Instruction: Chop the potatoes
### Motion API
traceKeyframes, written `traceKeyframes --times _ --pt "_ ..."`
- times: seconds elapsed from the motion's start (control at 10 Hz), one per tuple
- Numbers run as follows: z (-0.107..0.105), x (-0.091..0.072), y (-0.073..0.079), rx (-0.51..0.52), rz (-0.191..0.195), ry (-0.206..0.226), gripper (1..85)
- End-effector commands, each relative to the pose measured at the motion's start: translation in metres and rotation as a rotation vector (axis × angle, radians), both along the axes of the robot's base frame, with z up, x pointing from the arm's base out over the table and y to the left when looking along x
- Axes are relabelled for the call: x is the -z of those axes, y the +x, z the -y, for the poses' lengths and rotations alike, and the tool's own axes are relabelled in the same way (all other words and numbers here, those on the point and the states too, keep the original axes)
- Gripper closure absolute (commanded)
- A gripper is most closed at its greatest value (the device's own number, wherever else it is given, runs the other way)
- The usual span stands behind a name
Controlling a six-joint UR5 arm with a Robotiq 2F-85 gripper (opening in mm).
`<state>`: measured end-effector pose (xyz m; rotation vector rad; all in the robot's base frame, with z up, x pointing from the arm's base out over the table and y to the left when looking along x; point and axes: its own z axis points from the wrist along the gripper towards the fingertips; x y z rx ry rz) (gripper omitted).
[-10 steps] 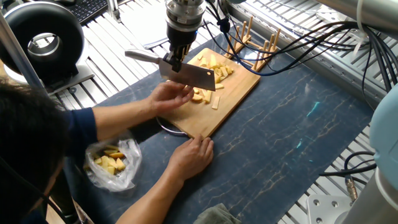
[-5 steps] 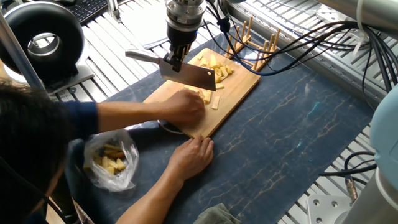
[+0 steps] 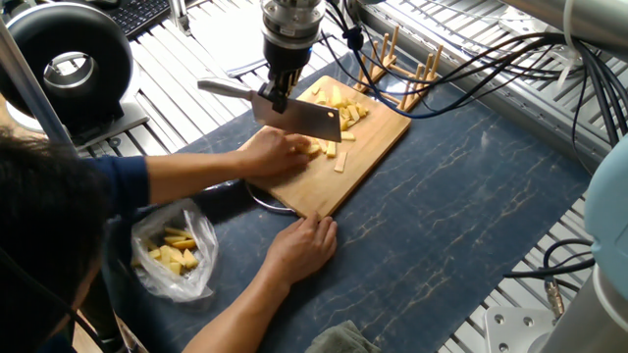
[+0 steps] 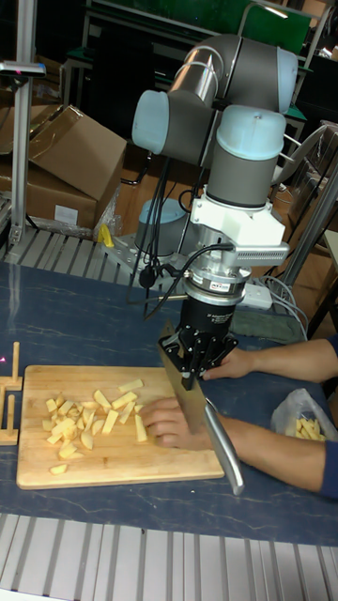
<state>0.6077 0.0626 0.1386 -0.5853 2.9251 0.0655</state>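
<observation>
Clamped on the handle end of a cleaver (image 3: 294, 113), the gripper (image 3: 278, 91) holds the blade raised above the cutting board (image 3: 378, 147), edge down and clear of the wood; its fingers are closed tight around the tool. In the tall fixed view the cleaver (image 4: 192, 404) hangs tilted, with its metal handle running down toward the near edge of the board (image 4: 38, 465).

Left of the board, a clear plastic bag (image 3: 177, 257) of yellow pieces lies on the dark mat (image 3: 461, 216). A person's hand (image 3: 273, 155) rests on the board under the blade, fingers at the nearest potato pieces. The other hand (image 3: 304, 245) lies on the mat at the board's near corner. The potatoes (image 3: 339, 110) sit scattered on the board's far half, beyond the blade, with one stick (image 3: 340, 160) apart toward the right edge. Behind the board stands a wooden peg rack (image 3: 412, 71).

Compared with half a second ago, the hand under the blade has drawn back slightly toward the board's left end; the cleaver has not moved.
</observation>
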Motion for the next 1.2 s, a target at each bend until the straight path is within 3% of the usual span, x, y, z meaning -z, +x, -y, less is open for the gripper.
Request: traceKeyframes --times 0.0,0.8,1.1 --pt "-0.001 -0.001 0.001 0.003 0.002 0.009 84.7" --pt "0.003 -0.001 0.003 0.031 -0.005 0.019 84.7" --pt "-0.002 0.012 -0.005 -0.054 -0.018 0.03 84.7"
